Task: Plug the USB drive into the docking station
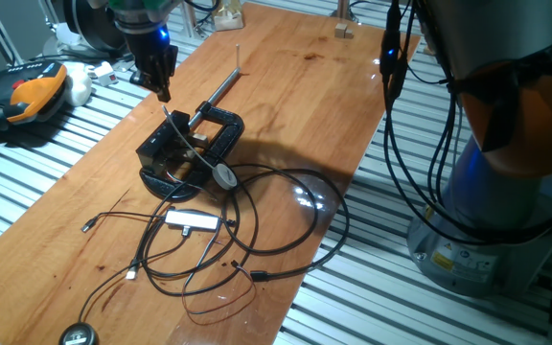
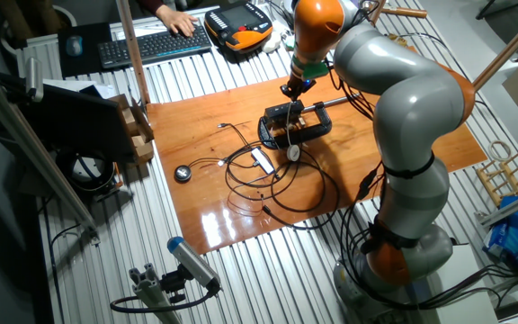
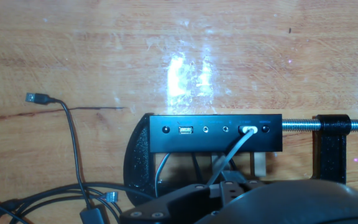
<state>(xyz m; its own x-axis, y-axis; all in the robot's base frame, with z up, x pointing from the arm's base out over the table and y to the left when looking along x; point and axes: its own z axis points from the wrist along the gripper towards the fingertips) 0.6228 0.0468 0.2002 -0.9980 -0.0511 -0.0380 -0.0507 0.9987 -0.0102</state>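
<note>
Docking station (image 1: 168,151) sits near the middle of the wooden table (image 1: 295,86), on a rounded black base, held by a black C-clamp (image 1: 220,131) whose long metal rod (image 1: 220,89) runs toward the far edge. Hand view shows what the fixed views do not: the station's face (image 3: 216,132) carries a row of ports, one open USB socket (image 3: 186,130) left of centre, small round jacks beside it, and a grey cable (image 3: 236,151) already plugged in toward the right. The clamp's threaded screw (image 3: 298,125) extends right of the station there.

Fixed views show the gripper (image 1: 160,82): it hangs above the station on its far-left side, apart from it. Fingers look close together; whether they hold a USB drive cannot be told, too small and dark. In the hand view the fingers are visible at the bottom.

Near side: tangle of black cables (image 1: 276,230), a small flat silver adapter (image 1: 192,219), a round black puck (image 1: 78,335) at the near-left corner
</note>
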